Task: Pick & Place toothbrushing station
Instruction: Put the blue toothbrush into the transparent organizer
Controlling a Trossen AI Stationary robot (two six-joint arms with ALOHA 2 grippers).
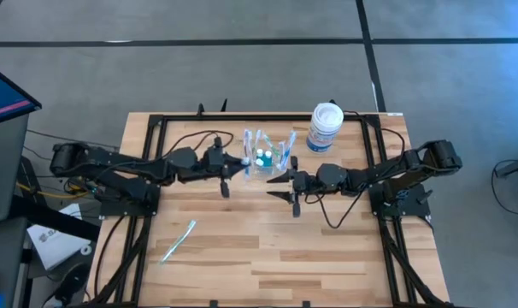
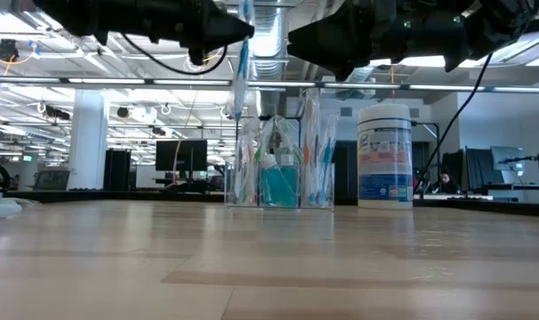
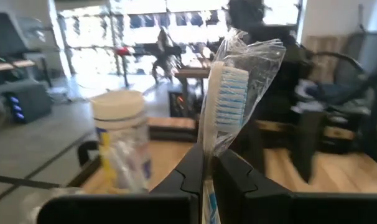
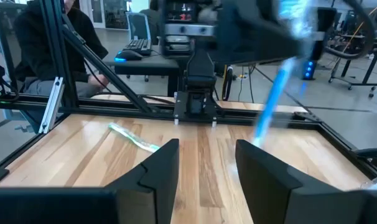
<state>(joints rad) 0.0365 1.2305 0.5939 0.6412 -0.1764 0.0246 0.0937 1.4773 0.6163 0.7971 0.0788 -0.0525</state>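
The toothbrushing station point(image 1: 272, 156) is a clear plastic organizer standing on the table's far middle, with wrapped toothbrushes and a teal item upright in its compartments point(image 2: 278, 173). My left gripper point(image 1: 240, 161) hovers at the station's left end, shut on a blue-and-white toothbrush in a clear wrapper point(image 3: 224, 87). In the low view this toothbrush point(image 2: 241, 67) stands upright above the station's left end. My right gripper point(image 1: 278, 186) is open just in front of the station, with nothing between its fingers point(image 4: 167, 168). My left gripper pinches the wrapped toothbrush by its handle point(image 3: 207, 163), below the bristled head, between its two fingers. The fingers come level from the table's left and lie across the brush. The brush stands upright, head up, lifted clear of the table and the station.
A white jar with a blue label point(image 1: 325, 127) stands right of the station at the far edge. Another wrapped toothbrush point(image 1: 179, 239) lies loose on the wood at the near left. A black frame point(image 1: 156, 120) borders the table.
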